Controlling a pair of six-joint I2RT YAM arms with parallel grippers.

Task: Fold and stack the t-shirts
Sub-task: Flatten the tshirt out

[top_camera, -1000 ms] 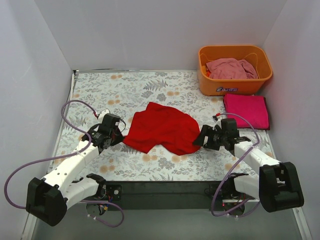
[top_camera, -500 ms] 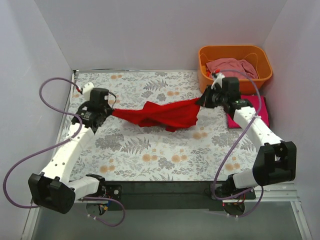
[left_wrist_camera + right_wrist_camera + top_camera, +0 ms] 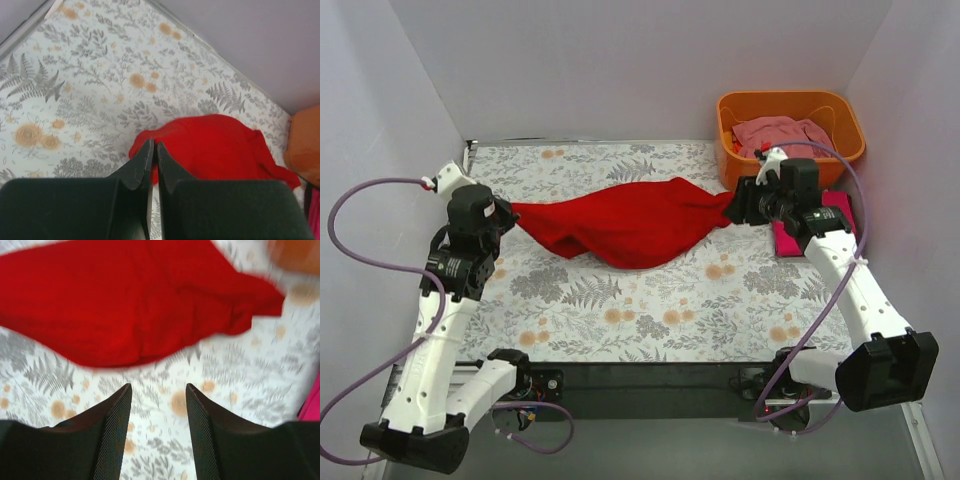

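The bright red t-shirt (image 3: 620, 225) hangs stretched in a long band above the middle of the floral table. My left gripper (image 3: 508, 214) is shut on its left end; in the left wrist view the jaws (image 3: 154, 147) are pressed together at the red cloth (image 3: 215, 150). My right gripper (image 3: 736, 205) is at the shirt's right end, open and empty (image 3: 158, 386), with the red shirt (image 3: 125, 305) just beyond it. The folded magenta-pink t-shirt (image 3: 840, 218) lies at the right, partly under my right arm. The pale pink t-shirt (image 3: 782, 135) is in the basket.
The orange plastic basket (image 3: 750, 172) stands at the back right corner, also in the left wrist view (image 3: 305, 145). Grey walls close in the left, back and right sides. Floral table surface (image 3: 650, 310) shows in front of the shirt.
My left gripper has pulled the shirt's left end further left, and the shirt is drawn out longer and higher. My right gripper has stayed near the right end.
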